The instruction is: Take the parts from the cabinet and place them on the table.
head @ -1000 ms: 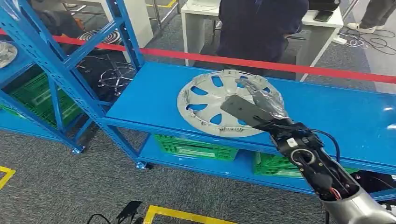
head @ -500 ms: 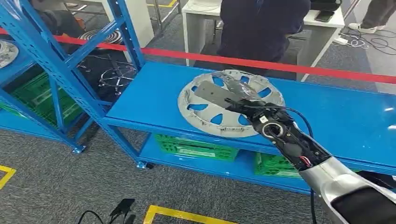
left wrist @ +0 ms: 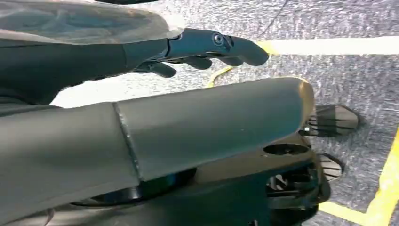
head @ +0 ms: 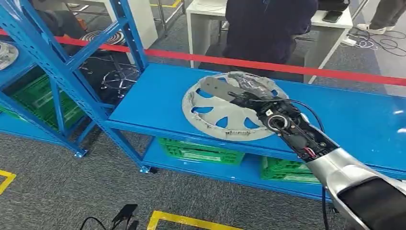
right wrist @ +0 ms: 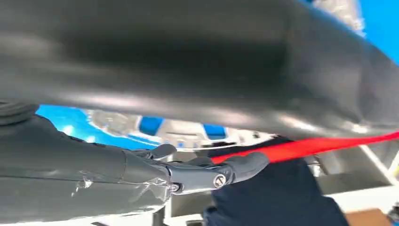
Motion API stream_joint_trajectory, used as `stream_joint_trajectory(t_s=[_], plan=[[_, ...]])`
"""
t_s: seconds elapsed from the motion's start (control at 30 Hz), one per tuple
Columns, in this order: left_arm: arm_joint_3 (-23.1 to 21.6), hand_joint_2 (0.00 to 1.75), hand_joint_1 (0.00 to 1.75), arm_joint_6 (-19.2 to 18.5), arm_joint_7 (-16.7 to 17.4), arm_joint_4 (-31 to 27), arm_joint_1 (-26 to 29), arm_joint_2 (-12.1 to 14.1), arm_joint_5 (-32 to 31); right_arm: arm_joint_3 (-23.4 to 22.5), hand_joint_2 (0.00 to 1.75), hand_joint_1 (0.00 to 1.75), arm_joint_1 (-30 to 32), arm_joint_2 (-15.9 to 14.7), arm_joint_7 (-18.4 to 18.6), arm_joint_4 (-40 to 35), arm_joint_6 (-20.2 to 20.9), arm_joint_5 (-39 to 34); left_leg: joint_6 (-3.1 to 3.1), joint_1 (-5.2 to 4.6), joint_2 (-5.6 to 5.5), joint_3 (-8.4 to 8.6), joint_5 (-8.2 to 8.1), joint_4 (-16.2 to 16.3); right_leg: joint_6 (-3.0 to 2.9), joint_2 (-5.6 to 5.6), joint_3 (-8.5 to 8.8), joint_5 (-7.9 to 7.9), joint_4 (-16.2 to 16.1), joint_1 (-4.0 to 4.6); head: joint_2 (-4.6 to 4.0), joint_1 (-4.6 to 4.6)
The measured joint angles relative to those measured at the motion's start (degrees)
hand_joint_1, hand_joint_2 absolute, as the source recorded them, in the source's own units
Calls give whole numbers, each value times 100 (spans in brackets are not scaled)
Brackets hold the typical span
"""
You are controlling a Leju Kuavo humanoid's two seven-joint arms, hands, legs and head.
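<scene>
Grey hubcap (head: 218,112) lies on the blue shelf (head: 153,103) beneath the right robot hand (head: 239,93), fingers spread.

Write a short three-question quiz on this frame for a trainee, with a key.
1. True or false: the wheel cover lies on the blue shelf.
2. Which hand is over the wheel cover? A) left B) right
3. What colour are the crates under the shelf?

Key: 1 true. 2 B, the right hand reaches over it; whether it grips yet cannot be told. 3 green.
</scene>
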Motion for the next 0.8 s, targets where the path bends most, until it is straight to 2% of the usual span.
stream_joint_trajectory(t_s=[0.23,0.47,0.5,0.8], plan=[[9,0,0,0,-11,0,18,-44,0,-26,0,0,2,-170,44,-4,68,-485,0,0,5,2,0,1,2,2,-1,3,-1,-1,0,2],[9,0,0,-13,17,0,-9,-129,-28,18,0,0,-23,-295,297,-2,33,9,0,0,6,5,1,0,2,4,2,5,0,0,0,2],[9,0,0,-13,17,0,-16,-142,-28,28,175,0,-36,-304,308,-2,33,33,0,0,6,5,1,1,2,4,1,5,0,0,0,2],[9,0,0,-13,26,0,-25,-201,-37,109,175,0,-119,-350,363,-2,-29,409,-1,0,6,5,1,0,2,4,2,5,0,0,0,2]])
